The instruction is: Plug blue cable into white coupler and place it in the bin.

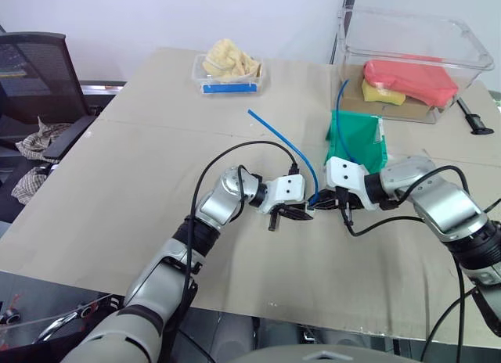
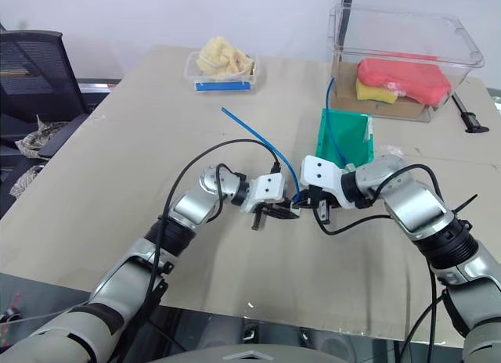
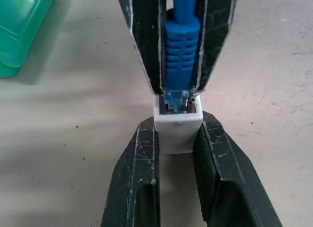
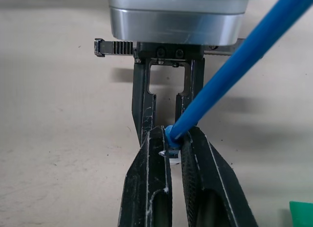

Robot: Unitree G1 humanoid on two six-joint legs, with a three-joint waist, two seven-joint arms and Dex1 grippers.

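Two tools meet over near-centre of table, bin just behind them.

Left tool grips the white coupler from the left; right tool grips the blue cable plug from the right, plug seated in the coupler. Cable runs far-left over the table. Bin just far-right of the tools, clear tub behind it, small tray far-centre, chair off the left edge.

blue cable cut off at frame edge, white coupler mostly hidden between pincer fingers
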